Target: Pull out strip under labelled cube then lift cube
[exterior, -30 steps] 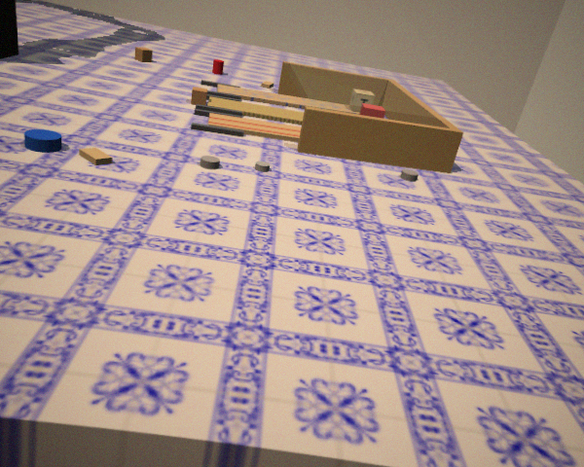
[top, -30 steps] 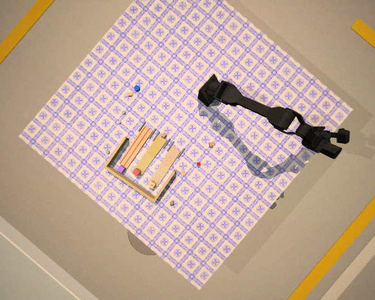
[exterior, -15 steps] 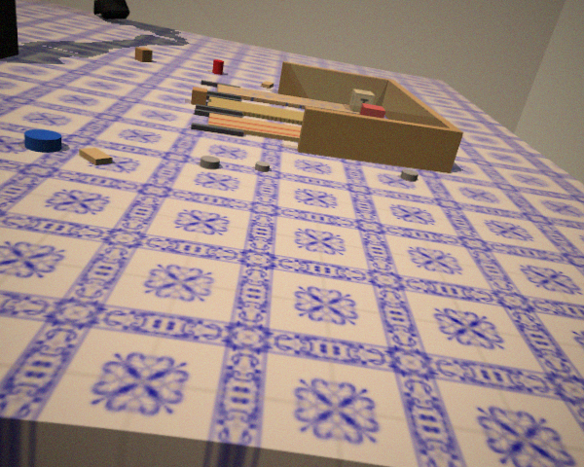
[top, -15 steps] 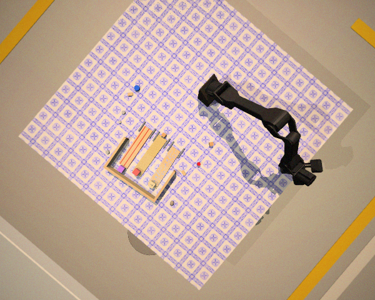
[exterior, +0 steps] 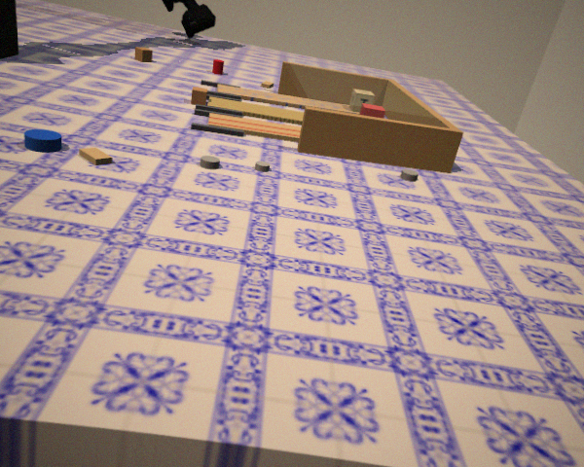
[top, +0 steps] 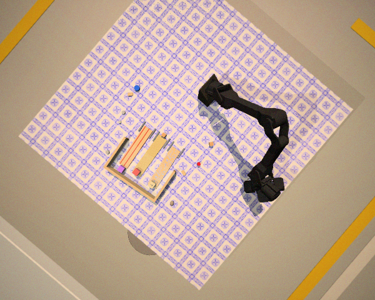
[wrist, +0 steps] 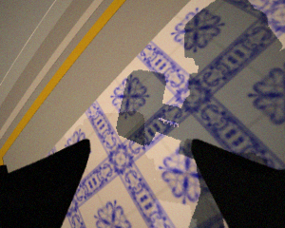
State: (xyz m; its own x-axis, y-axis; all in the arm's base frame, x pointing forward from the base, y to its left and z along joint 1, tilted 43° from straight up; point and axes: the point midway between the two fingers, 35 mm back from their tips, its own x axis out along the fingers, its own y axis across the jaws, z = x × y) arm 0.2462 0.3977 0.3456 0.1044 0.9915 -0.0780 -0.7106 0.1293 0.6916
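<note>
The labelled cube point(top: 152, 184) point(exterior: 362, 99), pale with a dark mark on its side, rests at the inner end of the dotted strip point(top: 165, 165) point(exterior: 262, 96). The tray point(top: 129, 182) point(exterior: 378, 138) has walls around that end, while the other end of the strip comes out through the open side, I think so that it can be pulled from there. Two dark rails point(top: 182, 154) stand along this outer end, probably to keep the pull straight.

Beside it, the yellow strip point(top: 152, 151) carries a red cube point(top: 136, 171) point(exterior: 372, 110), and the red-lined strip point(top: 136, 147) point(exterior: 254, 125) has a purple cube point(top: 121, 169) at its end. These look like choices to be left alone.

The tool point(wrist: 142, 144) is well apart from the tray, above the worktop point(top: 181, 225) point(exterior: 282, 211) near its edge. Its fingers stand wide apart with nothing between them, which suits a coming grasp. No strip is out yet. The next move, in my judgement, is to bring the tool over to the free end of the dotted strip.
</note>
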